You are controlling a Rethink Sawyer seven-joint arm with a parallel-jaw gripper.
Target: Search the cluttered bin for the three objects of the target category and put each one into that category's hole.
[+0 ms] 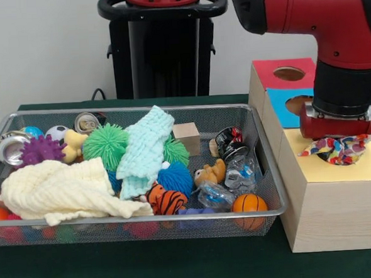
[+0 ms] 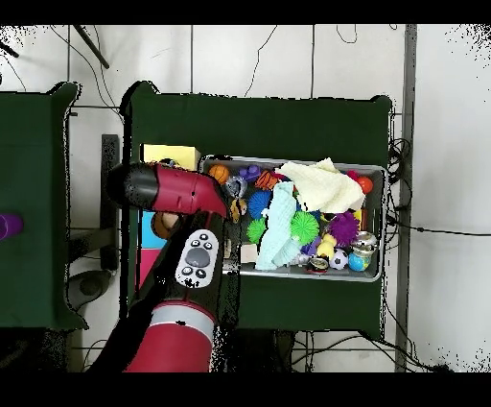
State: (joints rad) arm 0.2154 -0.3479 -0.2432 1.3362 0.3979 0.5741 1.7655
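My gripper point(image 1: 339, 153) hangs over the yellow-topped wooden box point(image 1: 334, 199) at the right, shut on a spotted fabric bundle point(image 1: 344, 145). The bundle sits just over the box's hole and hides it. The wire mesh bin point(image 1: 140, 218) lies to the left, full of clutter. I see no other spotted bundle in it. In the overhead view my arm point(image 2: 177, 189) covers the gripper and the bundle. The yellow box point(image 2: 171, 154) and the bin point(image 2: 376, 175) show beside it.
The blue-topped box point(image 1: 282, 99) and the red-topped box point(image 1: 266, 71) stand behind the yellow one. The bin holds a cream cloth point(image 1: 56, 191), a mint cloth point(image 1: 145, 151), spiky balls point(image 1: 105, 144), a tiger plush point(image 1: 167, 200), a small basketball point(image 1: 248, 203) and cans point(image 1: 10, 148).
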